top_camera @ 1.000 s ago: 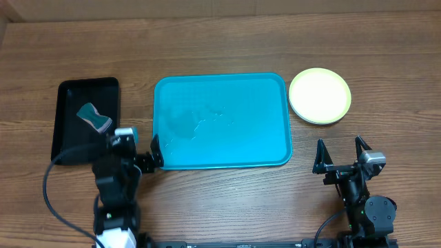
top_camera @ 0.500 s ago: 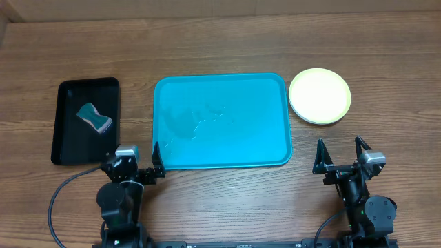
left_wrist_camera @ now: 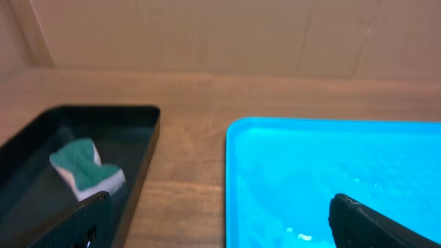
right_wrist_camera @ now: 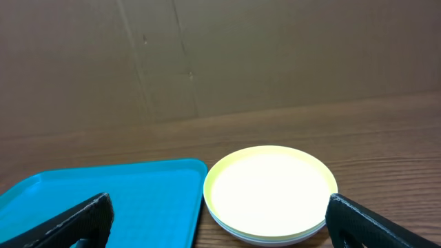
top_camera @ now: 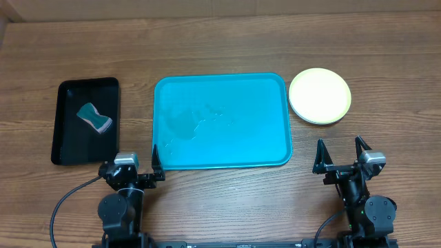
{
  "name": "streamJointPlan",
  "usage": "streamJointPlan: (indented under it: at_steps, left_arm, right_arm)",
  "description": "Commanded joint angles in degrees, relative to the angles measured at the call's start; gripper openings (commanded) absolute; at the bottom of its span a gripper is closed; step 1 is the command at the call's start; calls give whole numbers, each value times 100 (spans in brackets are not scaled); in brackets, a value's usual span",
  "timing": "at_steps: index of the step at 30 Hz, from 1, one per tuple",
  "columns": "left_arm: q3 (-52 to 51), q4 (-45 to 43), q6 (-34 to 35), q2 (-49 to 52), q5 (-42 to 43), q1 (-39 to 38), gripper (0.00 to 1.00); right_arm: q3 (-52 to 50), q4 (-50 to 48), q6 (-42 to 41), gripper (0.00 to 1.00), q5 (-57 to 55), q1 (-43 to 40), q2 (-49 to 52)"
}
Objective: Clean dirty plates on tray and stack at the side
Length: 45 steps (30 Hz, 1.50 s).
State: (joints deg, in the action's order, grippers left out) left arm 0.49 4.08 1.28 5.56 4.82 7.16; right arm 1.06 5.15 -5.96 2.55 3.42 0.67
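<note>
The turquoise tray (top_camera: pixel 220 120) lies in the middle of the table with no plates on it, only a few wet marks. It also shows in the left wrist view (left_wrist_camera: pixel 337 172) and the right wrist view (right_wrist_camera: pixel 103 200). The plates (top_camera: pixel 320 96) stand stacked right of the tray, yellow-green one on top, a white rim beneath it in the right wrist view (right_wrist_camera: pixel 269 193). The light blue plate is hidden. My left gripper (top_camera: pixel 134 162) is open and empty at the tray's front left corner (left_wrist_camera: pixel 220 220). My right gripper (top_camera: pixel 341 155) is open and empty, in front of the stack (right_wrist_camera: pixel 217 220).
A black rectangular tray (top_camera: pixel 86 120) at the left holds a green and white sponge (top_camera: pixel 94 118), also seen in the left wrist view (left_wrist_camera: pixel 86 169). A cardboard wall runs along the back of the table.
My left arm has drawn back toward the front edge of the table and risen a little, gripper still open. The right arm, tray and plates have not moved.
</note>
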Motion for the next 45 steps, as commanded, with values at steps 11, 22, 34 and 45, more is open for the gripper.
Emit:
streamJointPlan:
  at_steps: [11, 22, 34, 45]
  left_arm:
    - [-22, 31, -44, -538, -122, -243, 100]
    - [-22, 33, -133, -538, -201, -428, 100]
    - [-22, 24, -131, -531, -199, -422, 100]
    - [-22, 24, -131, -531, -199, -422, 100]
  right_arm:
    - [-59, -46, 22, 100, -52, -22, -50]
    - [-59, -48, 22, 100, -55, -22, -50]
    - [-59, -48, 22, 100, -52, -22, -50]
    - [-59, -48, 22, 100, -55, -22, -50]
